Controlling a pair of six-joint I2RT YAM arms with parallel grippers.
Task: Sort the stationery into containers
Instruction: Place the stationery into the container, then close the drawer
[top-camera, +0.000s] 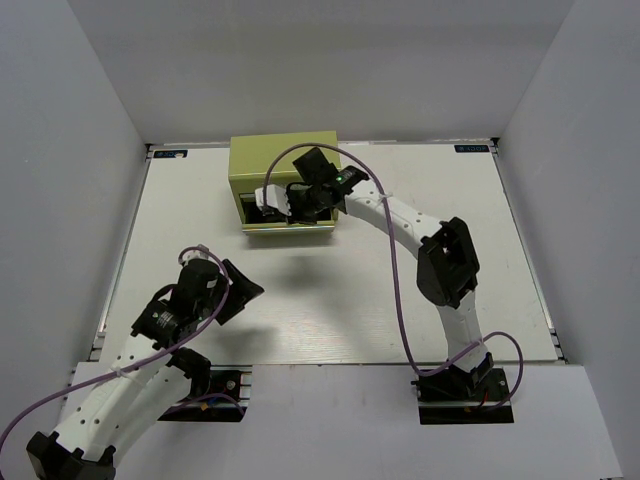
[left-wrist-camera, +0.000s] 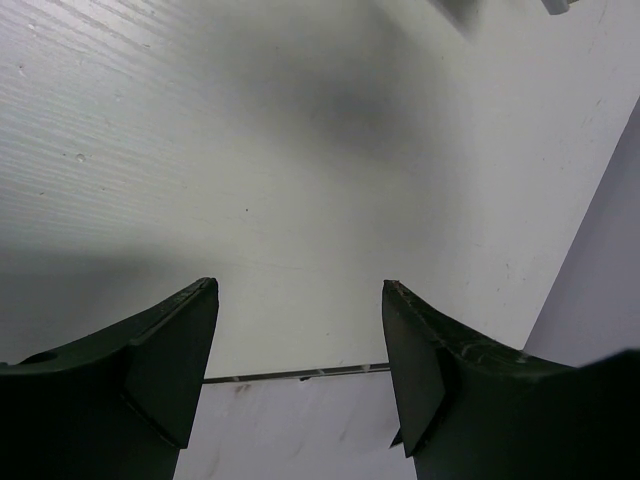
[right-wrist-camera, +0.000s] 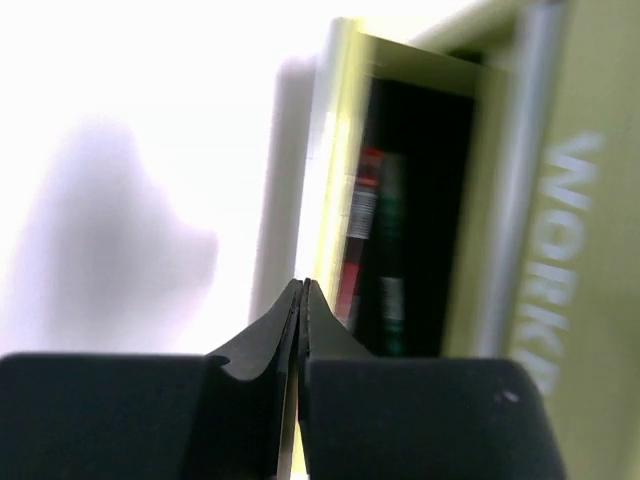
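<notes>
Two pens (right-wrist-camera: 365, 215) in 1 open drawer (right-wrist-camera: 332, 130); R gripper (right-wrist-camera: 303, 292) closed.

The tool chest (top-camera: 282, 150) is smooth painted metal with a slight sheen. The table (top-camera: 330, 300) is matt white, finely ribbed. The left gripper (left-wrist-camera: 299, 284) has matt black plastic fingers (left-wrist-camera: 165, 365).

Counted one olive-green tool chest (top-camera: 283, 165) on one table (top-camera: 330, 310), with one drawer (right-wrist-camera: 335, 120) standing open. Made out two pens inside it through the blur of the right wrist view: one red pen (right-wrist-camera: 366, 190) and one green pen (right-wrist-camera: 390, 200); could not tell of any more. Counted two arms, the left arm (top-camera: 120, 385) and the right arm (top-camera: 447, 265), and two grippers, the left gripper (left-wrist-camera: 300, 290) and the right gripper (right-wrist-camera: 303, 285), with two fingers apiece. Counted two purple cables (top-camera: 397, 270), one along each arm.
</notes>
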